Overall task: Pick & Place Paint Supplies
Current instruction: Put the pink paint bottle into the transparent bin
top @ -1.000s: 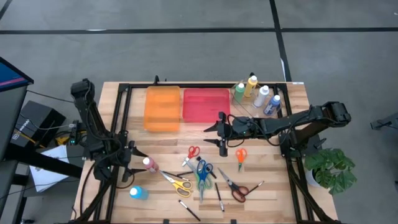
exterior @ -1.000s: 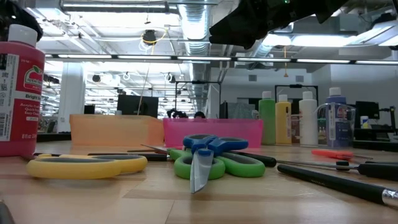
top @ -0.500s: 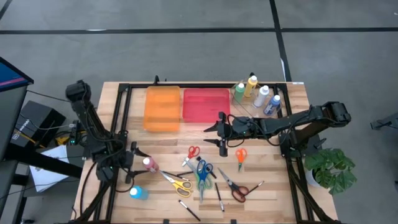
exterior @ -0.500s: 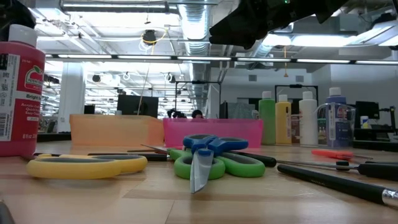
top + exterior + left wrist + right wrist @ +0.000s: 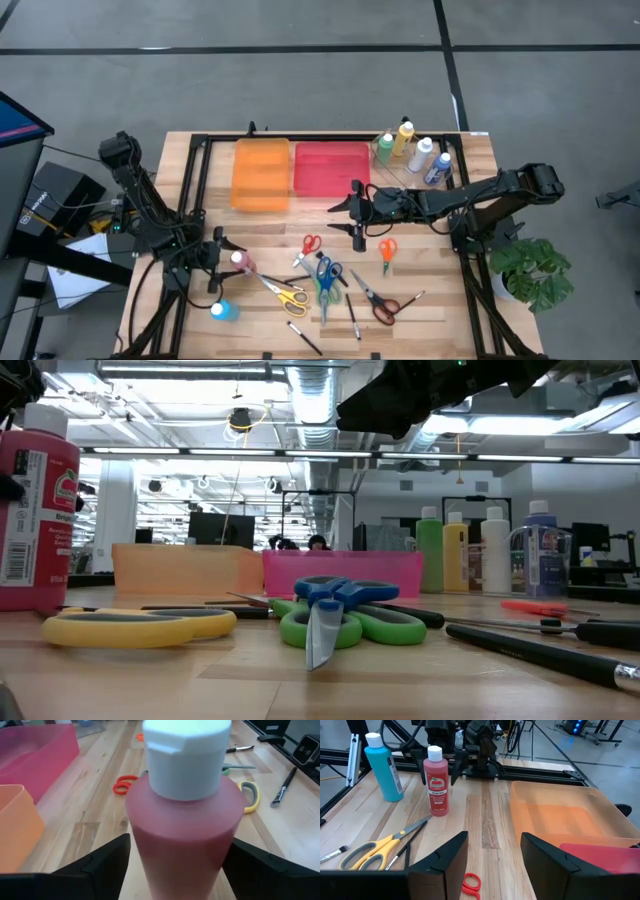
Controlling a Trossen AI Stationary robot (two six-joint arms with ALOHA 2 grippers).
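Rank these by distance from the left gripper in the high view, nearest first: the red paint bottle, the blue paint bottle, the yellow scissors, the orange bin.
1. red paint bottle, right at the left gripper.
2. blue paint bottle, on the table's near-left part.
3. yellow scissors, toward the table's middle.
4. orange bin, at the far side.

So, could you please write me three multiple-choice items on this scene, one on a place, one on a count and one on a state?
1. Where is the left gripper?
A. at the red paint bottle
B. over the pink bin
C. beside the potted plant

2. How many bottles stand at the table's far right corner?
A. two
B. four
C. six

3. The right gripper is:
A. open, empty
B. shut on scissors
C. holding a brush

Answers: 1 A, its fingers flank the bottle; 2 B, green, yellow, white, blue; 3 A, nothing between its spread fingers.
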